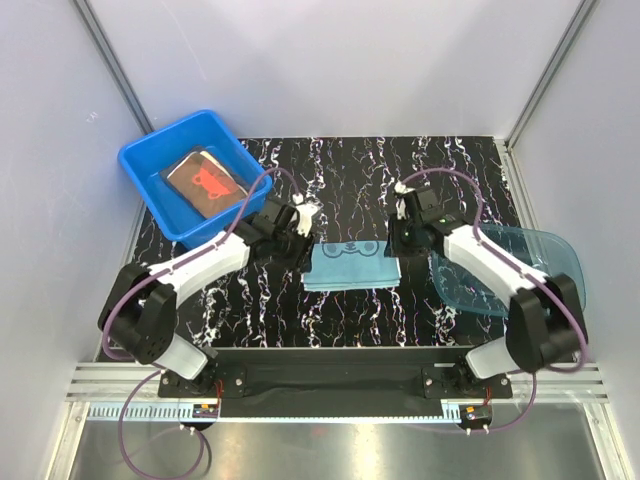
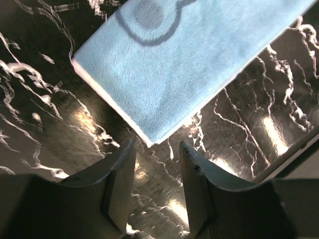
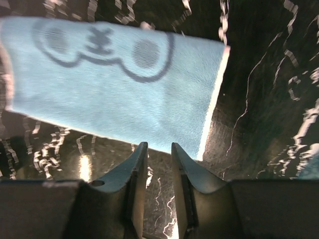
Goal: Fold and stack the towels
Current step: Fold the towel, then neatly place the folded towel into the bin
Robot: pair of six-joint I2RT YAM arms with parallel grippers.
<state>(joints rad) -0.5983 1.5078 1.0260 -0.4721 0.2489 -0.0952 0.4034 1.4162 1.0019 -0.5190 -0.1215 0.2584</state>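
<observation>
Towel of light blue cloth [image 1: 350, 266], folded, dark cartoon print up, is lying mid black marbled bench [image 1: 350, 170] between both arms. Left pincer [image 2: 157, 145] is hanging just off its left end, jaws parted, gripping nothing. Right pincer [image 3: 159, 147] is hanging by the right end, jaws slightly apart, also empty. Brown red-printed towel [image 1: 205, 182] is lying in blue plastic tub [image 1: 140, 160], far left.

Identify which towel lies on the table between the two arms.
The light blue towel, folded, bearing a dark drawn face. The brown towel with red print sits inside the blue tub.
</observation>
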